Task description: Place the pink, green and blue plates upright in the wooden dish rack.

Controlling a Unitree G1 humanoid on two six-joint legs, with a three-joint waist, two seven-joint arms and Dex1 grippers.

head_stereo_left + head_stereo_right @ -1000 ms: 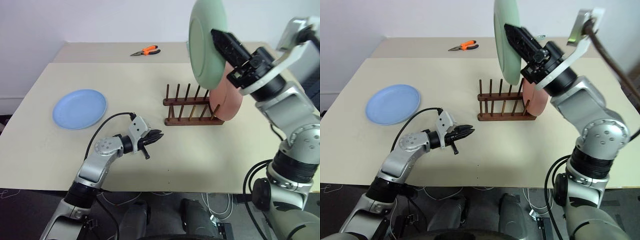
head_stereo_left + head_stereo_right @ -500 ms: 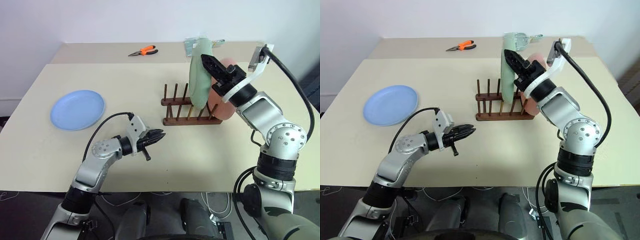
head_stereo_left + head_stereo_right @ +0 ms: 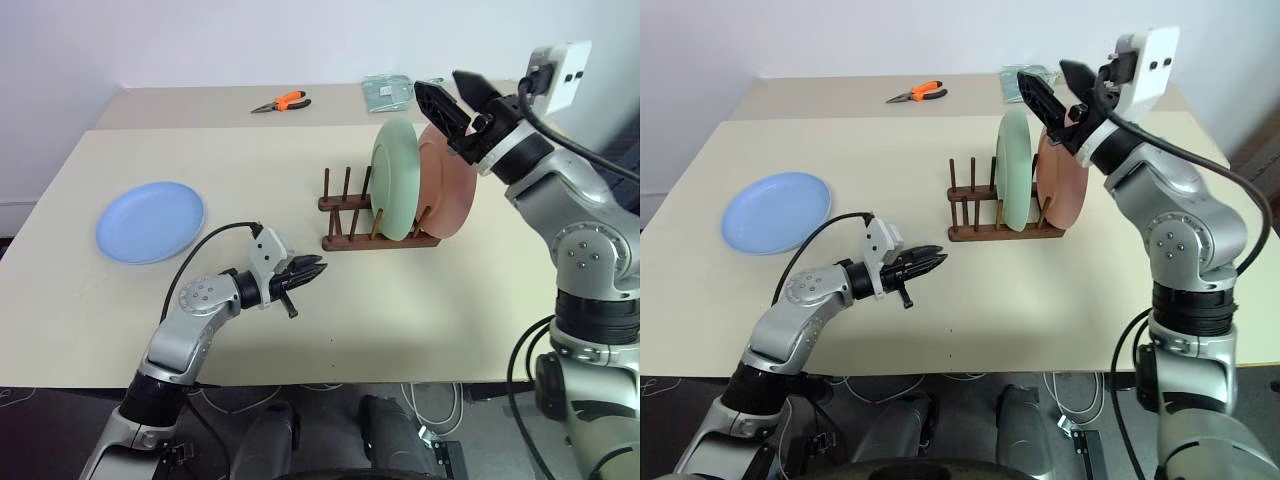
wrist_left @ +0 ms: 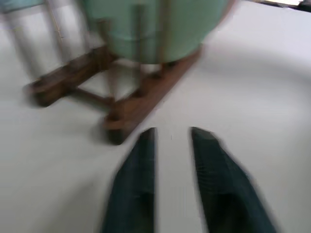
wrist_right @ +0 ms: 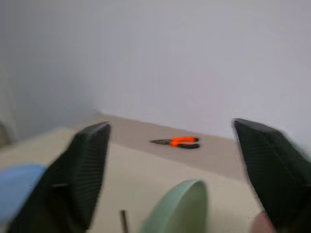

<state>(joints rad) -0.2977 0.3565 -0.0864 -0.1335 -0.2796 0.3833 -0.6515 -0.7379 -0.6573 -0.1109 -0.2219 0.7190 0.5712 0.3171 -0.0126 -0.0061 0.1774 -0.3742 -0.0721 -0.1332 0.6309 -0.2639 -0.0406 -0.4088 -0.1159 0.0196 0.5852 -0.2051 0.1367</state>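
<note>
The green plate (image 3: 395, 180) stands upright between the pegs of the wooden dish rack (image 3: 348, 214). Right behind it the pink plate (image 3: 452, 185) stands upright at the rack's right end. On the table's left side the blue plate (image 3: 150, 221) lies flat. My right gripper (image 3: 456, 93) hangs open just above the two standing plates and holds nothing; the right wrist view looks across the table to the wall, the green plate's rim (image 5: 181, 206) low between its fingers. My left gripper (image 3: 312, 269) hovers low over the table, front left of the rack, its fingers (image 4: 141, 165) slightly apart and empty.
Orange-handled pliers (image 3: 285, 101) and a clear packet (image 3: 388, 90) lie on the rear table by the wall. Bare tabletop (image 3: 430, 300) stretches in front of the rack and between the rack and the blue plate.
My right gripper lowered the green plate into the rack beside the pink one, let go, opened wide and lifted off. My left gripper's fingers parted a little.
</note>
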